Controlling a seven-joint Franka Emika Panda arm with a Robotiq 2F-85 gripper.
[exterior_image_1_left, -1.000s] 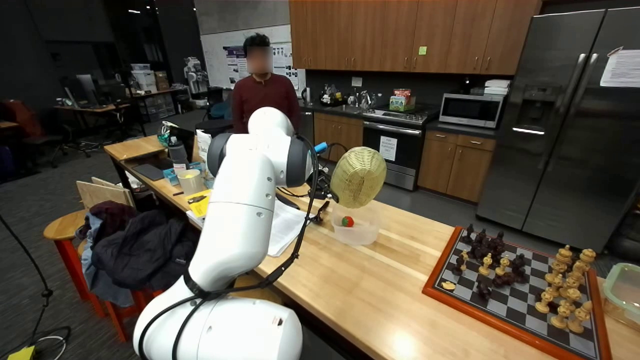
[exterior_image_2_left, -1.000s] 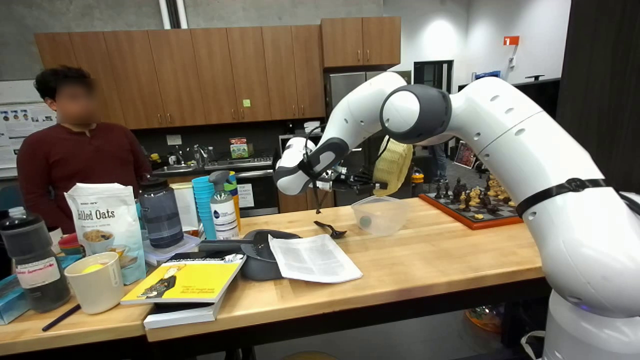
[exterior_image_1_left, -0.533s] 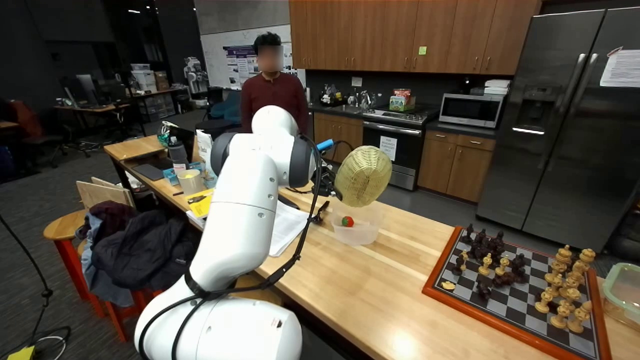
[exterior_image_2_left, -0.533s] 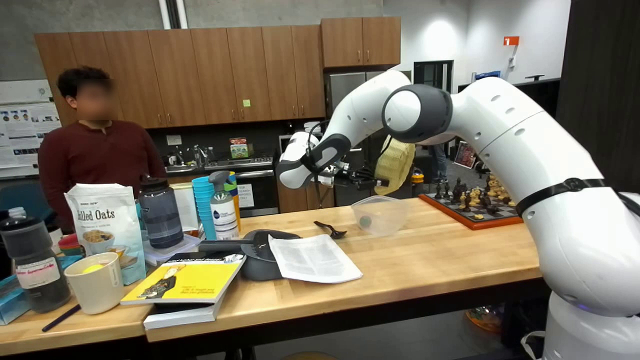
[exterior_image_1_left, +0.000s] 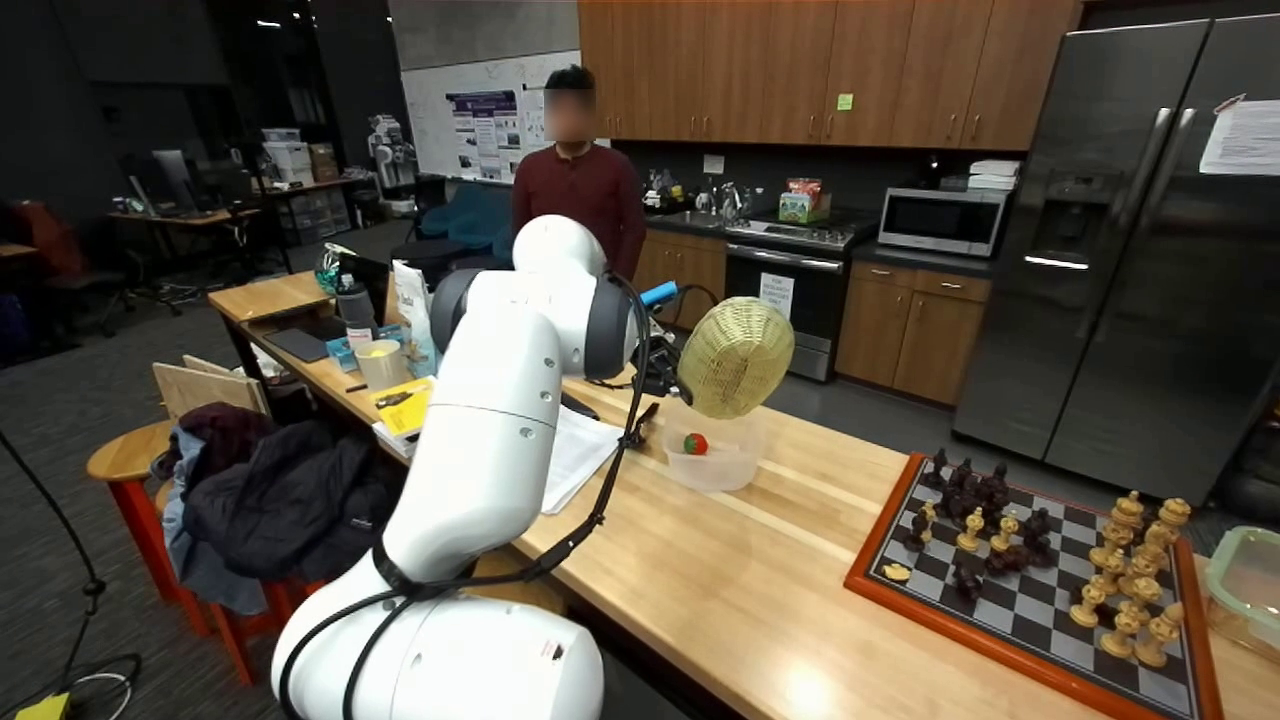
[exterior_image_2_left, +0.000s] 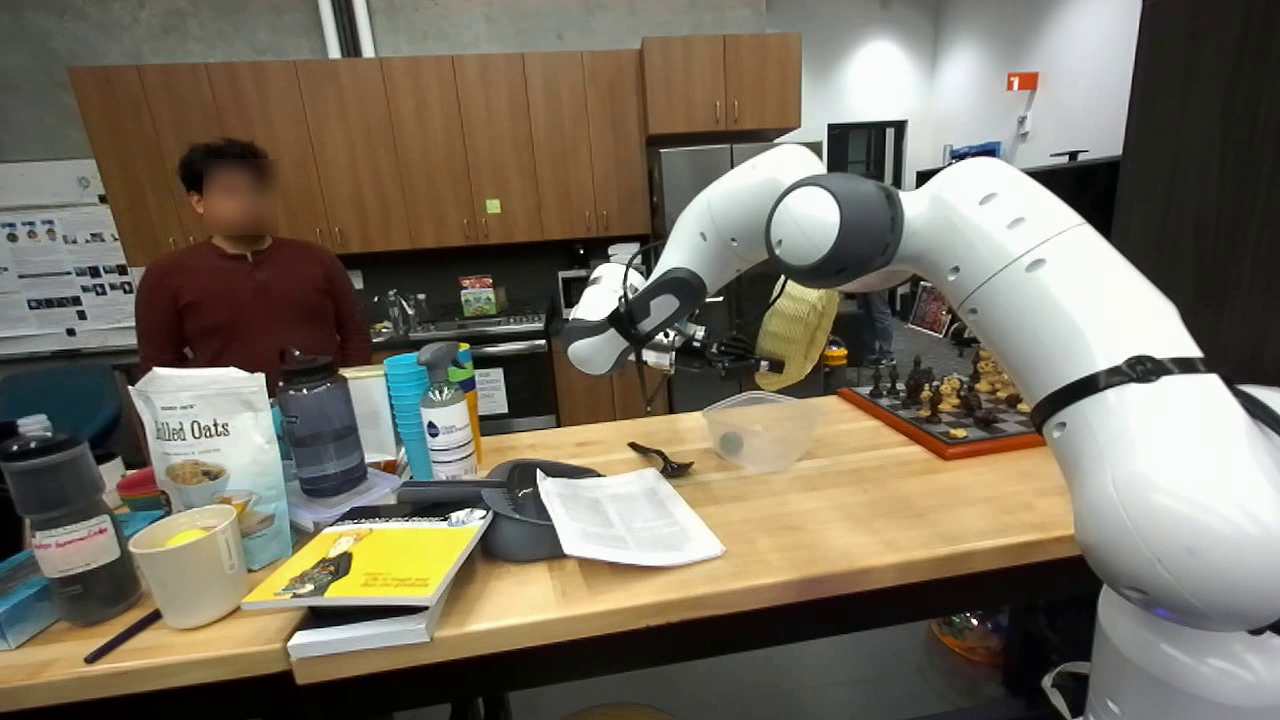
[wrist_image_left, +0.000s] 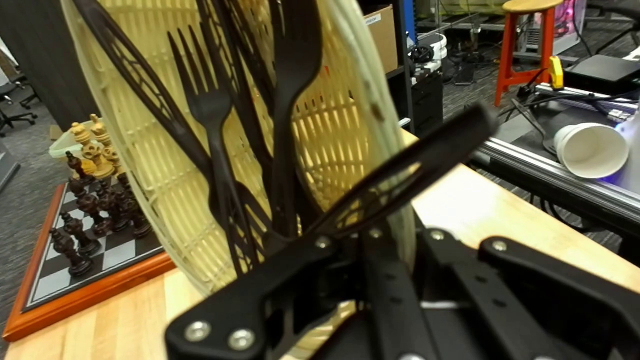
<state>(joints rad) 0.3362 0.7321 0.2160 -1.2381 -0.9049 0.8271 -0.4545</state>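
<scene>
A woven yellow basket (exterior_image_1_left: 735, 355) hangs tilted above the table in both exterior views. My gripper (wrist_image_left: 407, 232) is shut on its rim, which runs between the fingers in the wrist view. Inside the basket (wrist_image_left: 172, 200) lie several dark plastic utensils, among them a fork (wrist_image_left: 212, 102). One dark handle (wrist_image_left: 445, 152) pokes out across the rim, just above the fingers. Below the basket, a clear plastic container (exterior_image_1_left: 715, 468) rests on the table with a red and green strawberry (exterior_image_1_left: 696, 443) in it. The fingertips are partly hidden by utensils and basket.
A chessboard (exterior_image_1_left: 1030, 580) with pieces occupies one end of the table. Nearby lie a black spoon (exterior_image_2_left: 662, 460), papers (exterior_image_2_left: 630, 517) and a dustpan (exterior_image_2_left: 525, 520). Books (exterior_image_2_left: 370, 565), bottles and an oats bag (exterior_image_2_left: 215, 450) crowd the far end. A person (exterior_image_2_left: 250, 300) stands behind the table.
My gripper and the basket have drifted a little to the right in both exterior views. The basket stays in the grip. The person behind the table has moved to the right.
</scene>
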